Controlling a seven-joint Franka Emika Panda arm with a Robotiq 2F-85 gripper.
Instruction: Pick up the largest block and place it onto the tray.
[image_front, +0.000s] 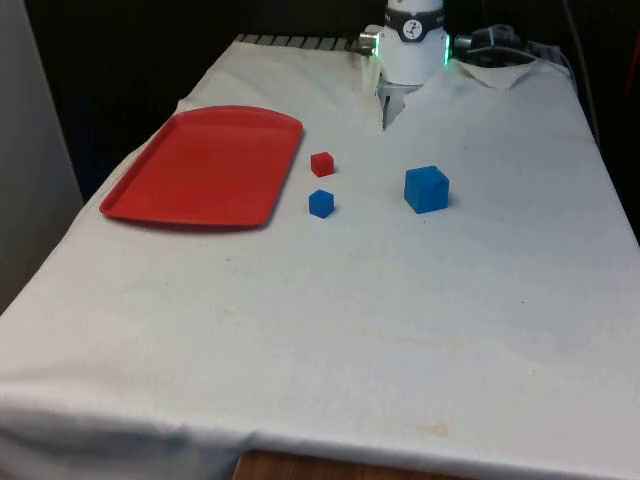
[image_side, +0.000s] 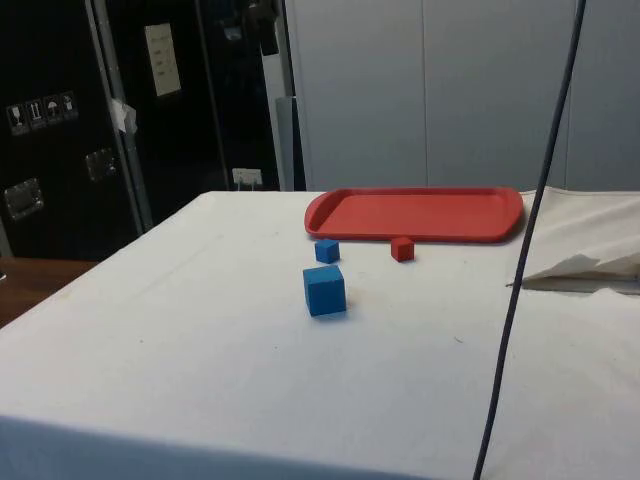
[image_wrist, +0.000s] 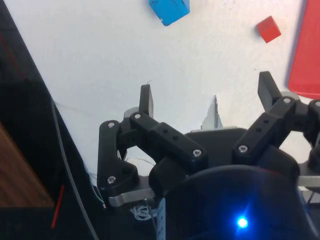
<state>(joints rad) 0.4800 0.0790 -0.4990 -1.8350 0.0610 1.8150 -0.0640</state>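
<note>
lying bare: red tray (image_front: 205, 165) | large blue block (image_front: 427, 189) on cloth | gripper (image_wrist: 207, 97) fingers spread

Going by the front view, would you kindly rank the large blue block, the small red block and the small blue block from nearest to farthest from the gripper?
Measured from the open gripper near the table's far end:
1. The small red block, towards the front view's left, beside the tray.
2. The large blue block, towards the front view's right; too close to the red one to call with confidence.
3. The small blue block, just in front of the red block.
</note>
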